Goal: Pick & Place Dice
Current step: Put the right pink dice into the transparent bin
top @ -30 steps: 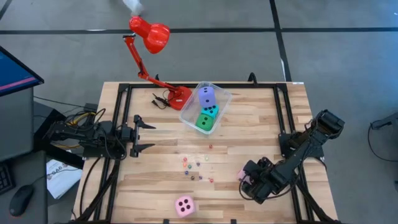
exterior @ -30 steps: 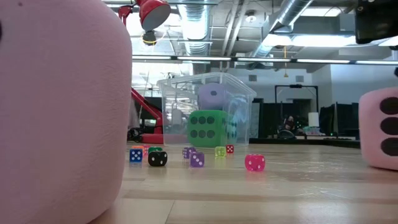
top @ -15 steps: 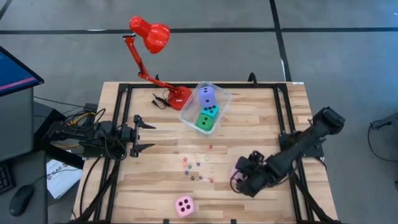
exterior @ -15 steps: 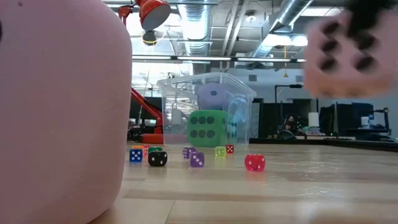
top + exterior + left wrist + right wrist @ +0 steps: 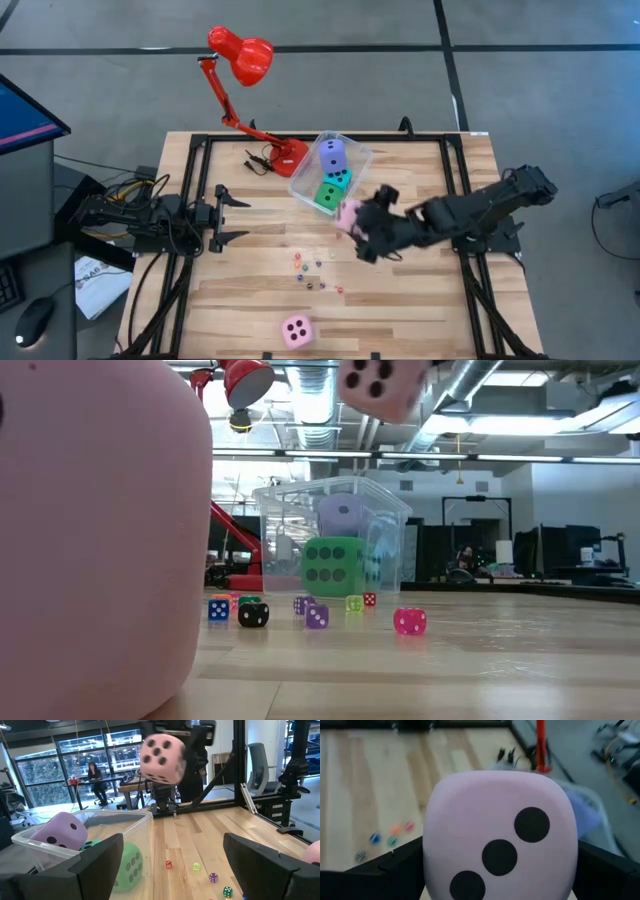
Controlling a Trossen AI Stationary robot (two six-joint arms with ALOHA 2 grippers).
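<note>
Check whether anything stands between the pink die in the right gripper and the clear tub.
Nothing visible does. The right gripper holds the pink die in the air just beside the clear tub, whose top is open. The tiny dice lie on the table, off that path.

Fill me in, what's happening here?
The right gripper holds a pink die in the air beside the clear tub, which already contains purple, green and cyan dice. Another pink die and tiny dice lie on the table. The left gripper waits open at the left side.
</note>
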